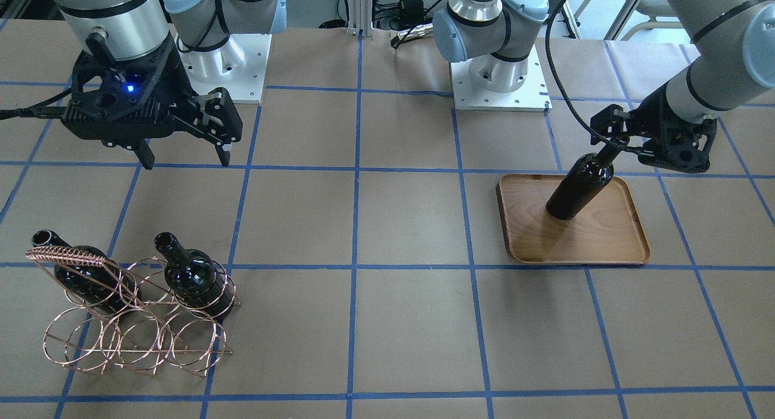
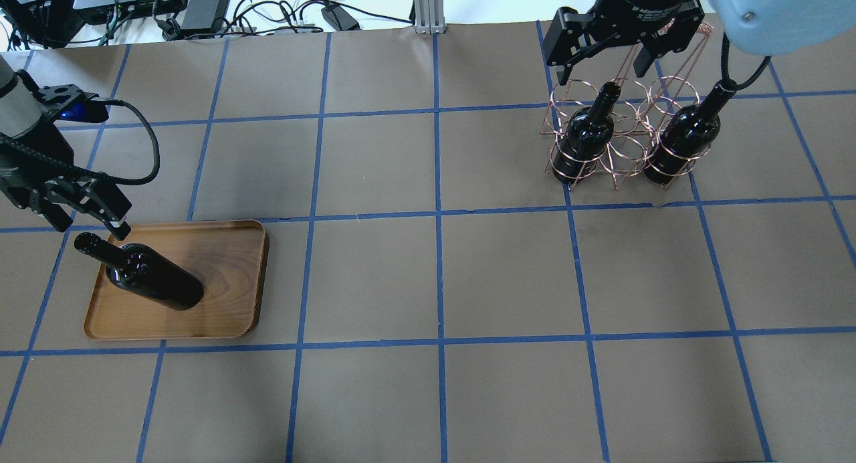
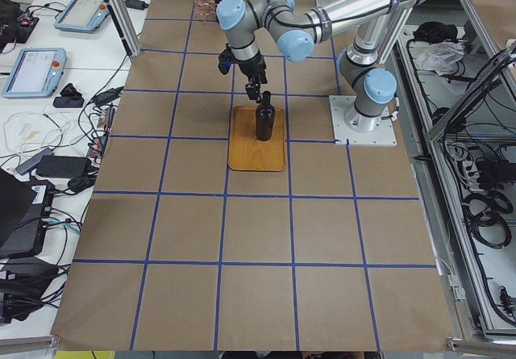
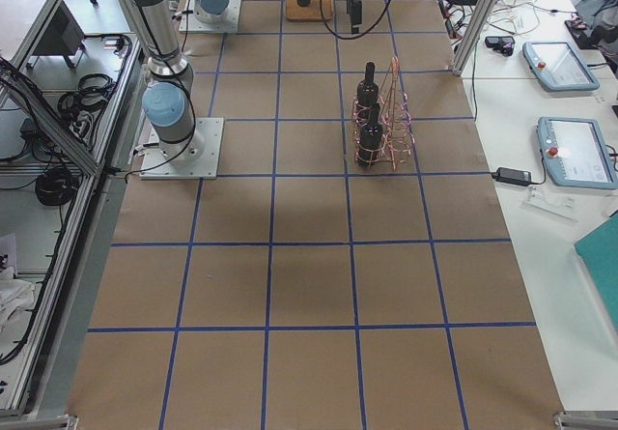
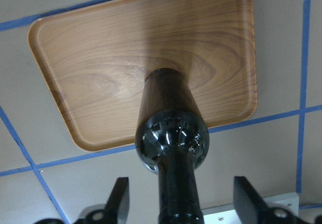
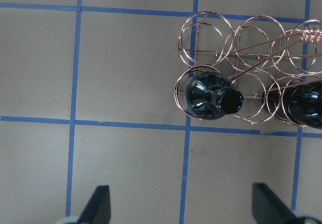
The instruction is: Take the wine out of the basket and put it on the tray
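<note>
One wine bottle stands upright on the wooden tray, toward its left end; it also shows in the front view and the left wrist view. My left gripper is open, its fingers on either side of the bottle's neck with gaps to it. Two more wine bottles stand in the copper wire basket. My right gripper is open and empty, high above the basket's near-left bottle.
The table is brown paper with blue tape grid lines. The two arm bases stand at the robot's edge. Cables and boxes lie beyond the far edge.
</note>
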